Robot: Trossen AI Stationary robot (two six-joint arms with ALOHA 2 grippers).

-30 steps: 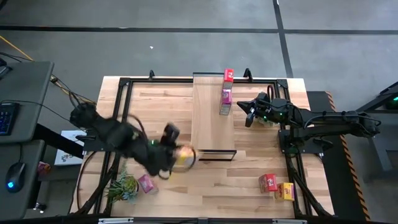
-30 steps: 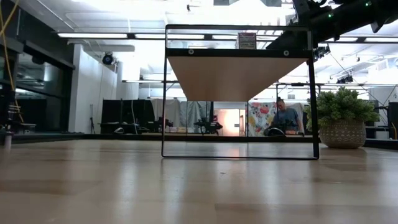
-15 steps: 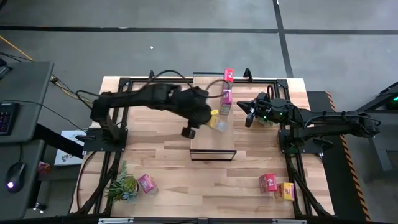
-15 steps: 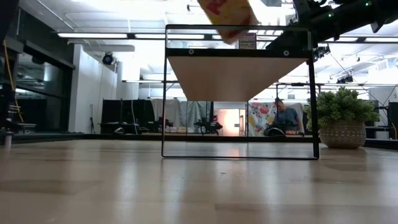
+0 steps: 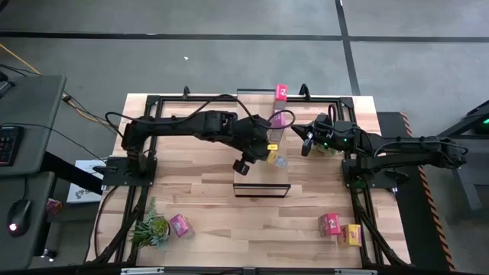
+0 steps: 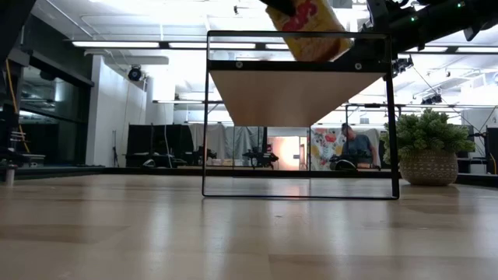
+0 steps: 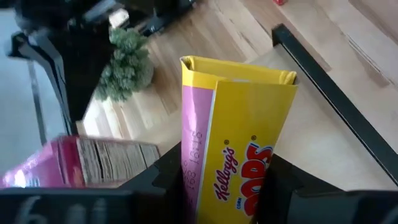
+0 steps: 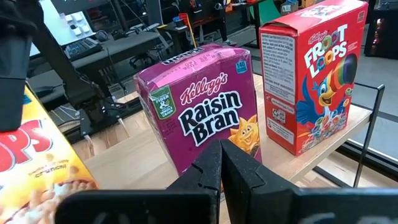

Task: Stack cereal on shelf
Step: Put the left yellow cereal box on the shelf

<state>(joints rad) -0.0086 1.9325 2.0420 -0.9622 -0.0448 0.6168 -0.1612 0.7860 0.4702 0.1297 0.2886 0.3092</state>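
Left gripper [image 5: 263, 150] is clamped on the yellow cereal box [image 7: 239, 143], holding it tilted over the shelf [image 5: 250, 164], just near of the pink box [image 8: 202, 115] and red box [image 8: 311, 74] standing at the far end. Right gripper [image 5: 306, 142], fingers together, waits right of the shelf. Likely light, thin card that dents easily: grip the broad faces low, squeeze gently.
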